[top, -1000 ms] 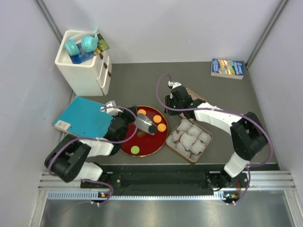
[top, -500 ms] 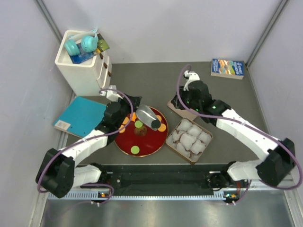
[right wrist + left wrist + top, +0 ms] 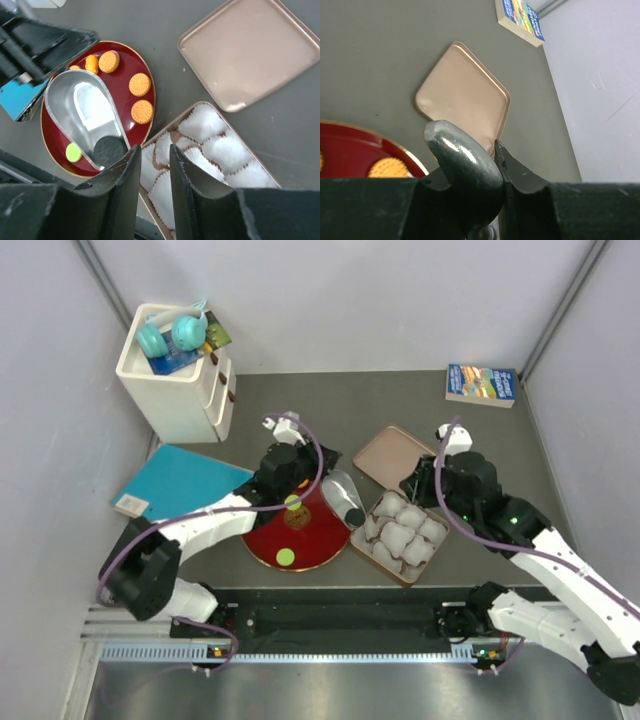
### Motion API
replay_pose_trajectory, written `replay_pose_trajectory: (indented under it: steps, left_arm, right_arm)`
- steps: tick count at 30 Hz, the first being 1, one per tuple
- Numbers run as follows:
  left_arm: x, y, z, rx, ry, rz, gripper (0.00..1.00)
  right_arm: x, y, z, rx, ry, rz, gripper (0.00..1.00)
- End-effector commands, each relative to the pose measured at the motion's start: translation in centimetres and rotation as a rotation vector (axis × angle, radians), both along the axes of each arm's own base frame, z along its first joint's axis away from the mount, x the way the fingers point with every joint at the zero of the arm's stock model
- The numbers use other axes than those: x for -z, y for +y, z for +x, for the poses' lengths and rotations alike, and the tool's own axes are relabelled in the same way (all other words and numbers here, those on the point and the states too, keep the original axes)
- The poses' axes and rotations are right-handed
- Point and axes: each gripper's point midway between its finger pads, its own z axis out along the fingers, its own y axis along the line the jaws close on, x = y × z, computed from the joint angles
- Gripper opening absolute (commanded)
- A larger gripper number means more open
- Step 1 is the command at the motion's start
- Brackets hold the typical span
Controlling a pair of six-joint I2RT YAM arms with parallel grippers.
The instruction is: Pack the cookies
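Grey table [image 3: 300, 400] bearing plate [image 3: 315, 538], tin [image 3: 380, 565], lid [image 3: 392, 452], book [image 3: 481, 384], notebook [image 3: 185, 485], drawers [image 3: 180, 400].

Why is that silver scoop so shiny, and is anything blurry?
Right wrist view: the scoop mirrors a bright white patch; the right hand looks dark and soft. Left wrist view: the scoop is close, slightly blurred, with small glints.

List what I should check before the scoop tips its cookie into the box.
1. Grip: the left gripper is shut on the scoop handle: ok.
2. Load: a black cookie lies in the scoop: ok.
3. Aim: scoop mouth over the box: not ok, it hangs over the plate edge.
4. Access: box open, lid lying beside it: ok.
5. Room: the paper cups in view look empty: ok.
6. Path: the right gripper, open and empty, hangs above the box; clearance: cannot tell.
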Motion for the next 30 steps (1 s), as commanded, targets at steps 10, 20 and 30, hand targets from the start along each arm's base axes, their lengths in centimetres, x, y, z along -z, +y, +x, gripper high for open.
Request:
replay_pose_trajectory:
  steps: [10, 20, 30]
  left_arm:
    - [-4.2, -10.4, 2.5, 0.125, -0.215, 0.025, 0.00]
    - [-2.4, -13.1, 1.7, 0.138, -0.329, 0.088, 0.00]
    - [-2.0, -14.3, 1.2, 0.115, -0.444, 0.094, 0.00]
  right_arm:
    - [-0.1, -3.1, -3.0, 0.057, -0.006, 0.019, 0.29]
    - [0.3, -3.6, -3.4, 0.068, -0.004, 0.018, 0.29]
    - [0.4, -4.3, -3.5, 0.083, -0.008, 0.000, 0.29]
